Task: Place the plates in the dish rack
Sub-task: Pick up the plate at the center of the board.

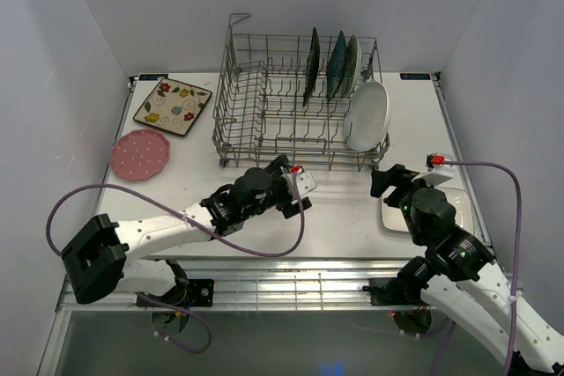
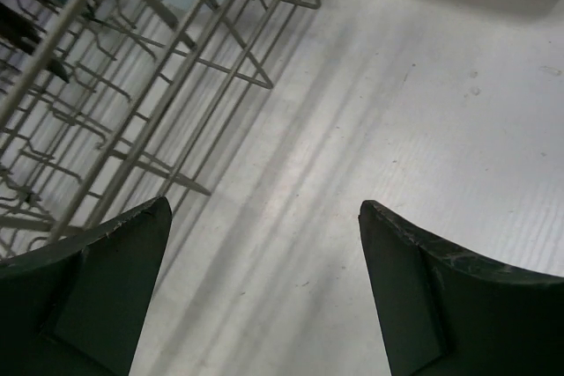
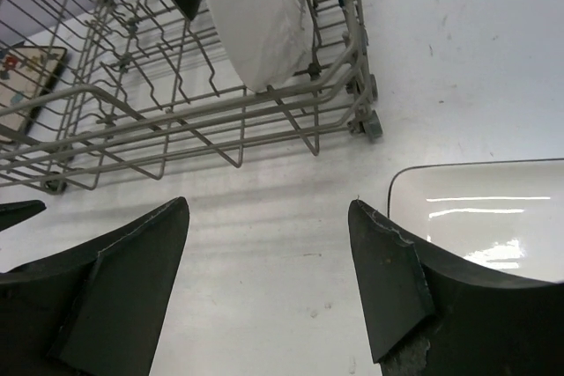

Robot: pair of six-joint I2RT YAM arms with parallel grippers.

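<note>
Both arm bases sit nearest us, at the table's [image 1: 344,217] near edge. We see the left arm stretched low to the right. The left gripper [image 1: 297,184] is just off the rack's [image 1: 264,37] near side, jaws spread wide and empty, over bare table.

The right arm is folded up. The right gripper [image 1: 386,180] hangs over the far-left corner of the white rectangular plate [image 1: 461,204], jaws well apart, gripping nothing. That plate lies flat, near-right of the rack.

The rack sits far-centre. At its right end the dark plate [image 1: 312,63], teal plate [image 1: 337,63] and green plate [image 1: 352,63] stand on edge, and the white oval plate [image 1: 367,116] leans there too. The pink plate [image 1: 141,153] and floral plate [image 1: 173,105] lie flat, left of the rack.

White walls [image 1: 79,33] on three sides. Purple cables [image 1: 62,209] loop off both arms. The dark labels [image 1: 150,77] at the far corners are too small for us to read.
</note>
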